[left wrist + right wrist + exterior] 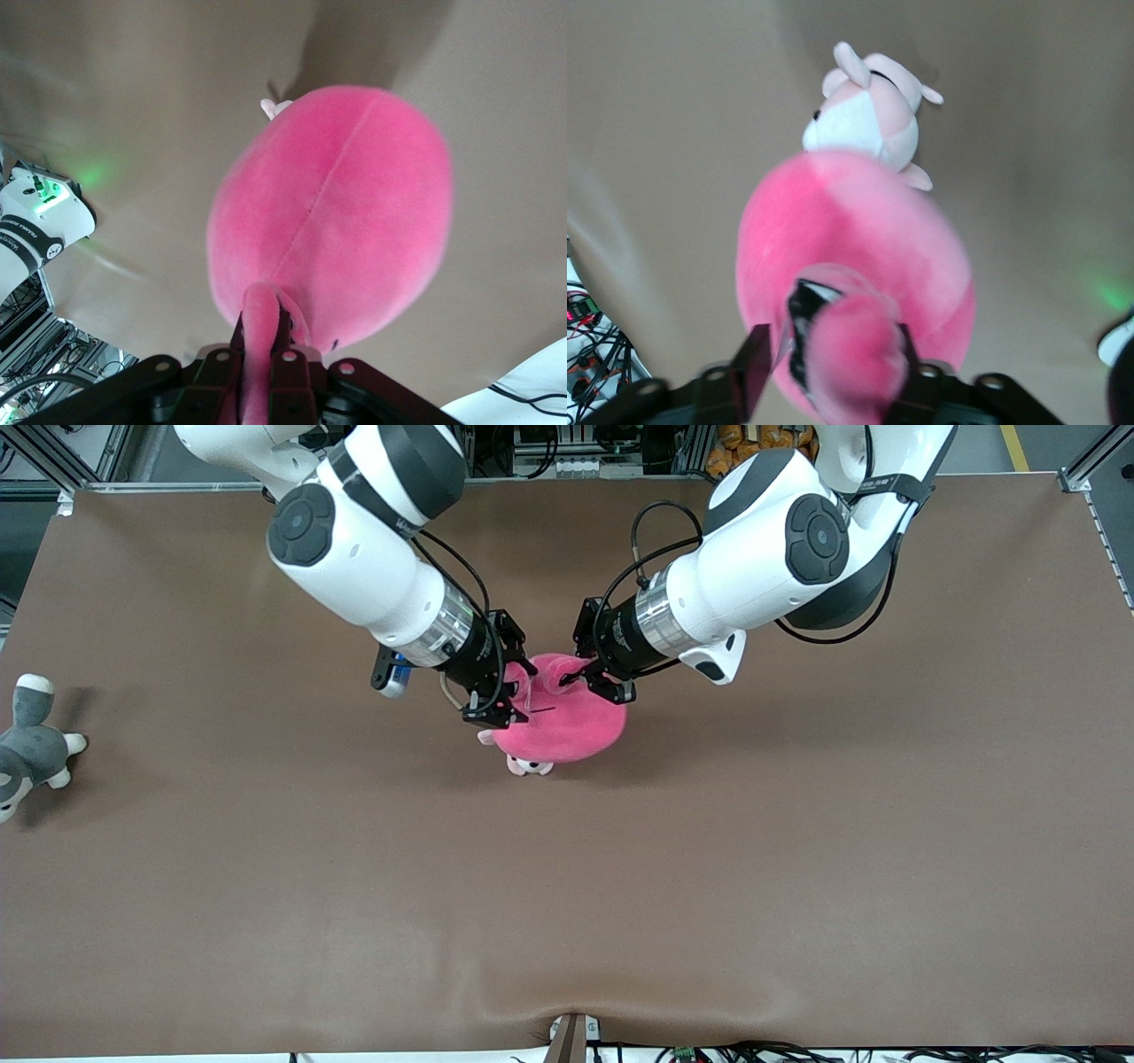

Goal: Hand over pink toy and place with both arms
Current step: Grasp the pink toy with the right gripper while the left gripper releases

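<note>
The hot-pink toy (560, 722) hangs between my two grippers over the middle of the table. My left gripper (592, 682) is shut on one floppy ear, and the pinched ear runs between its fingers in the left wrist view (261, 323). The toy's round body (337, 212) hangs below that grip. My right gripper (505, 701) is at the toy's end toward the right arm. In the right wrist view this gripper (833, 350) is open. The other ear (855, 350) lies between its fingers, and one finger (751, 372) stands apart from it.
A small pale pink-and-white puppy head hangs at the lower end of the pink toy, and it also shows in the right wrist view (868, 111). A grey-and-white plush animal (31, 748) lies at the right arm's end of the table.
</note>
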Robot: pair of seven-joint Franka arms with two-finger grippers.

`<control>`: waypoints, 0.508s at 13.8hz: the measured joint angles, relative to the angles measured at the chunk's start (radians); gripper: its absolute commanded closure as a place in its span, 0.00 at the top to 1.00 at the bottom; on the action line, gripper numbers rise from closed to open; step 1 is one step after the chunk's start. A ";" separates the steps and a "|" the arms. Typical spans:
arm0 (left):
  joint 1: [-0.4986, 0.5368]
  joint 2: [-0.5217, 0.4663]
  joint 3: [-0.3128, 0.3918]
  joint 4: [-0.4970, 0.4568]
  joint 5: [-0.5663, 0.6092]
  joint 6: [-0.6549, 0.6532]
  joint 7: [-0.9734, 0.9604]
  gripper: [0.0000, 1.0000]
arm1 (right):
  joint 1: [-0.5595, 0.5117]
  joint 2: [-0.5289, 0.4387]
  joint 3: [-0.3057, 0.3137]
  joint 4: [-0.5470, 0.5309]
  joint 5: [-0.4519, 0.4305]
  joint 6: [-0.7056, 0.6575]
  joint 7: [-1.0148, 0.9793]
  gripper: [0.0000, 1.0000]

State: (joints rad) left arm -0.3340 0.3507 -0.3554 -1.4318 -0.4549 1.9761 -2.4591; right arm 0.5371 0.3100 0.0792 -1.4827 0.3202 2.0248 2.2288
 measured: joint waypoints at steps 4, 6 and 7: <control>0.002 0.000 0.001 0.001 0.000 0.004 0.000 0.35 | 0.001 0.000 0.000 0.009 -0.047 -0.029 0.000 0.00; 0.009 0.000 0.004 0.006 0.000 0.006 0.001 1.00 | 0.001 0.000 -0.001 0.009 -0.052 -0.032 0.000 0.00; 0.016 -0.002 0.005 0.010 0.000 0.006 0.007 1.00 | 0.001 0.000 -0.003 0.009 -0.057 -0.034 0.001 0.00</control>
State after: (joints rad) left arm -0.3180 0.3487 -0.3500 -1.4216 -0.4547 1.9816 -2.4520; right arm 0.5382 0.3102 0.0764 -1.4735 0.2632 1.9908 2.2296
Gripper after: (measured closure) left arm 0.652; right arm 0.881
